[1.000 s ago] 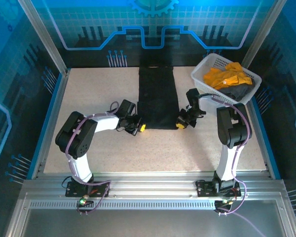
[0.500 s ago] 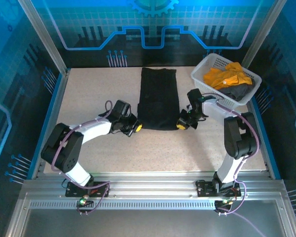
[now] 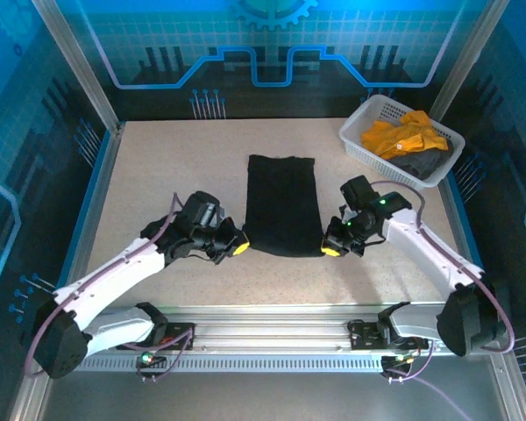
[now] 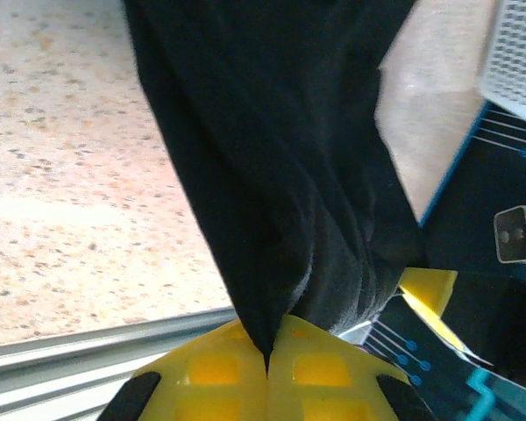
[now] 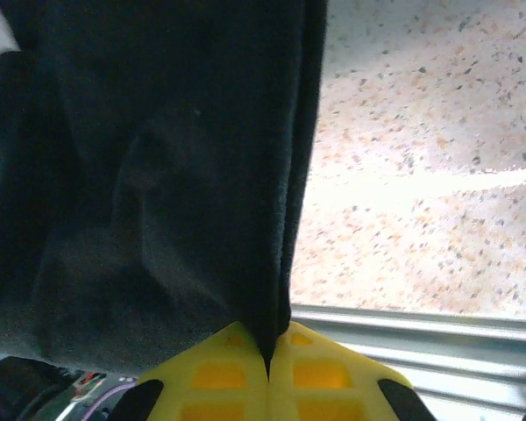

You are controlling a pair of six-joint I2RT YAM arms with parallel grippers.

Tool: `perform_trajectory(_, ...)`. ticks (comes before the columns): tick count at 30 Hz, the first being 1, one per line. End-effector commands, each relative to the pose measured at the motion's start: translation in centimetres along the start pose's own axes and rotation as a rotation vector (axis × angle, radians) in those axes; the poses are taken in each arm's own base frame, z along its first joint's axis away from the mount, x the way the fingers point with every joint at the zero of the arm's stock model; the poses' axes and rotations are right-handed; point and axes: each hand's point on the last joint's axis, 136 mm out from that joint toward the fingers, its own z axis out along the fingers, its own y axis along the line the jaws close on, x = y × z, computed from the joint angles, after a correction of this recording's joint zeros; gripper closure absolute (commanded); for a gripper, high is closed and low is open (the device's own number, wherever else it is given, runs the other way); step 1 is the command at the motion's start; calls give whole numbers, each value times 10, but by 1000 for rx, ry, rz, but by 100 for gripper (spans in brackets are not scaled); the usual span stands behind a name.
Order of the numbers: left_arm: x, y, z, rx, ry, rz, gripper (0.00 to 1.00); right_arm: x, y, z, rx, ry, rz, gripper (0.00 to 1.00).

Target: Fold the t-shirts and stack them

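grip: left gripper (image 3: 237, 247), right gripper (image 3: 330, 250) pinched tight on black shirt (image 3: 282, 197) near corners | shirt: narrow strip, table (image 3: 158, 175) centre | todo: cross-fold; orange shirt (image 3: 401, 134), grey shirt (image 3: 419, 164) unfolded in basket (image 3: 373, 158), far-right corner

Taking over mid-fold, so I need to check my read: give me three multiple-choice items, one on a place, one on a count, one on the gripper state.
1. The left gripper and right gripper are: A both shut on the black shirt; B both open above it; C both shut on nothing.
2. The orange shirt lies: A on the black shirt; B in the basket; C in the left gripper.
3. Shirts in the basket: A one; B two; C three.

1 A: both wrist views show black cloth pinched.
2 B: it sits in the white basket at the far right.
3 B: the orange one plus a dark grey shirt.
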Motion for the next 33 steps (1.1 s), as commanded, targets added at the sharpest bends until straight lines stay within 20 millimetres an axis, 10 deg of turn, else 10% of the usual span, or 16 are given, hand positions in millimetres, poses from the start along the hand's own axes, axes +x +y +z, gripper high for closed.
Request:
perform_trajectory(1,-12,-30,-20,56,-59,30,100,1,6,-26,24,-12,50,100)
perform_trajectory(7,-68,-85,-14,159,-130,-15,100,-61,48,-43,-33,-96,76,100)
perform_trajectory(17,-244,-114,65,135,-215,-144,100,-259,110,-6,-63,-212,115,90)
perform_trajectory(21,-275,-106,94,94,-183,-164,42,-295,102,24,-12,-163,146,49)
perform_trajectory(27,-240,-101,59,80,-244,-145,37,-278,102,-13,-2,-256,43,45)
perform_trajectory(33,-111,-77,88,86,-147,-300,41,-197,79,-38,-134,-357,-49,47)
